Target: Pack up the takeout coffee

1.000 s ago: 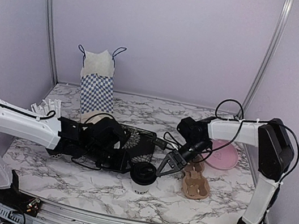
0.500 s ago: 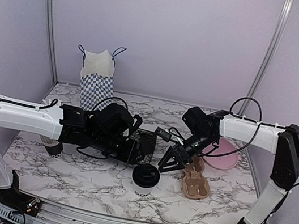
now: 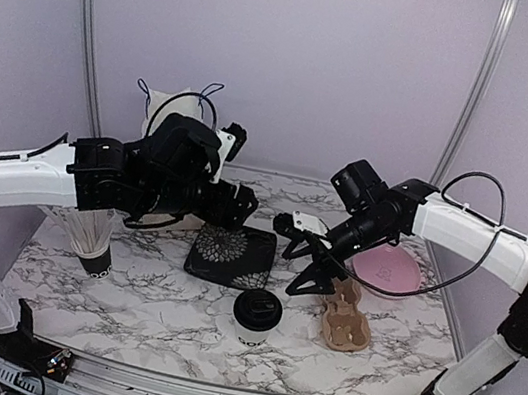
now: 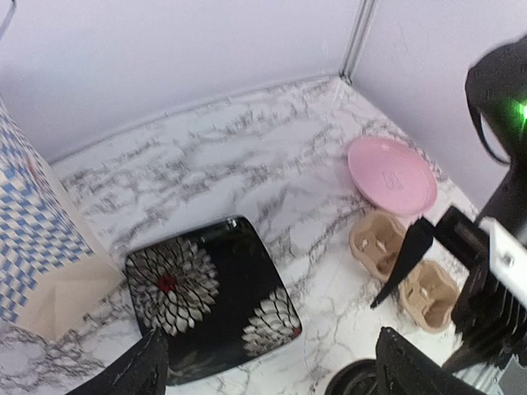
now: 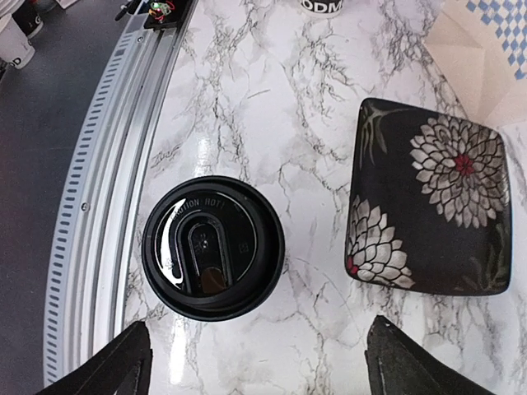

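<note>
Lifted, gaping left claw (image 4: 280, 372), right claw (image 5: 262, 364), takeout coffee (image 3: 255, 318) upright

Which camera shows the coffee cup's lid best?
The right wrist view: it looks straight down on the whole black lid, raised lettering visible. The top external view shows it small atop the white cup. The left wrist view catches only its rim at the bottom edge.

The takeout coffee (image 3: 255, 316) stands just before the square plate (image 3: 231, 254). Right of that plate sits the cup carrier (image 3: 345, 318), the round plate (image 3: 386, 270) behind it. Left: cup of straws (image 3: 93, 248). Behind-left: paper bag (image 4: 29, 222).
</note>
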Tool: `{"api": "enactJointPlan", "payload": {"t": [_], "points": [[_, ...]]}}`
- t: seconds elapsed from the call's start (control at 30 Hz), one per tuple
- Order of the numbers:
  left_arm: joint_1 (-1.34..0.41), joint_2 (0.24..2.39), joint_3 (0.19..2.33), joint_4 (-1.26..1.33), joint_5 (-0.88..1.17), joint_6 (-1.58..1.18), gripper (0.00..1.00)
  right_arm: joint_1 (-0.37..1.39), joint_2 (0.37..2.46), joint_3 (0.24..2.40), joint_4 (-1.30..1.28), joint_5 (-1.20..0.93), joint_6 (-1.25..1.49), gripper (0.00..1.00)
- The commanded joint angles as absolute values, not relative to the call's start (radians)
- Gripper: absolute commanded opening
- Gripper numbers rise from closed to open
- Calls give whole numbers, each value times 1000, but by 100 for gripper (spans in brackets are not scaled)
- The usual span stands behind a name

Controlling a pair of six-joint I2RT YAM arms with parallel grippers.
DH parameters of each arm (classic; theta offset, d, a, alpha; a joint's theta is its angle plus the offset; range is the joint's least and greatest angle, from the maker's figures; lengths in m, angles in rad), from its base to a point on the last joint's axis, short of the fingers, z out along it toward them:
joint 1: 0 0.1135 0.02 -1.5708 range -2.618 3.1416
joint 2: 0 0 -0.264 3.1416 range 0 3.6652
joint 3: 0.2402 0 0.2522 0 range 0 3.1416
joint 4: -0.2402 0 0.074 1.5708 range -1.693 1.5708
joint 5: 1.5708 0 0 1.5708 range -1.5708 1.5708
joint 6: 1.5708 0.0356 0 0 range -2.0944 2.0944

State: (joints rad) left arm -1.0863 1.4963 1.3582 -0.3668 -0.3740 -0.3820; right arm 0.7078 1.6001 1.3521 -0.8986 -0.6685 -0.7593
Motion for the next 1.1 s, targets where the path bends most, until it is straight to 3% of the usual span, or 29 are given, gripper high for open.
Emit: {"api": "enactJointPlan", "payload": {"t": [0.0, 0.43, 1.07], "points": [[-1060, 1449, 1453, -367, -514, -244, 89, 751, 1593, 1409, -889, -588, -890, 90], [-1052, 1330, 1364, -287, -511, -288, 89, 910, 1693, 1450, -897, -497, -892, 92], [-1048, 1292, 1296, -269, -530, -304, 89, 937, 1749, 1468, -911, -455, -841, 71]]}}
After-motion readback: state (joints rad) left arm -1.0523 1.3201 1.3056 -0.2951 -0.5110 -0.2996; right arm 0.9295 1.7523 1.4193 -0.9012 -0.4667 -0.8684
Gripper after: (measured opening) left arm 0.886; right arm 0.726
